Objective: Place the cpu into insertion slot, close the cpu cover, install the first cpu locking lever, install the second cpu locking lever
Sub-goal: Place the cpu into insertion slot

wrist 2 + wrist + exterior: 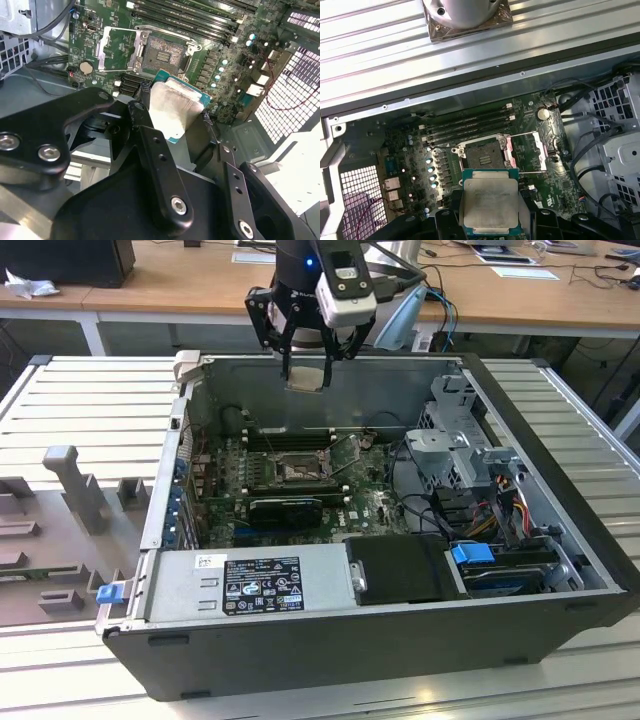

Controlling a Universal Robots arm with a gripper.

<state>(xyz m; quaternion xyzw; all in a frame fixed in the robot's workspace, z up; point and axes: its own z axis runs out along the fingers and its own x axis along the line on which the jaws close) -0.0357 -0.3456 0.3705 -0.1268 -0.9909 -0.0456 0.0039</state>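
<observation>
My gripper (305,373) hangs above the motherboard of the open computer case, shut on the cpu (305,377). In both wrist views the cpu (175,112) (490,200) is a flat square chip with a dull metal face and a green edge, clamped between the black fingers (150,145). The insertion slot (297,472) (162,51) (482,155) lies bare and dark in the middle of the green motherboard, well below the chip. Beside the slot, the cpu cover (101,50) (540,152) (345,450) is swung open.
Long black memory slots (470,125) run beside the socket. A grey drive cage (450,440) and bundled cables (500,500) fill the case toward the exterior view's right. A power supply box (250,585) sits at the front. Grey fixtures (70,490) stand at the exterior view's left.
</observation>
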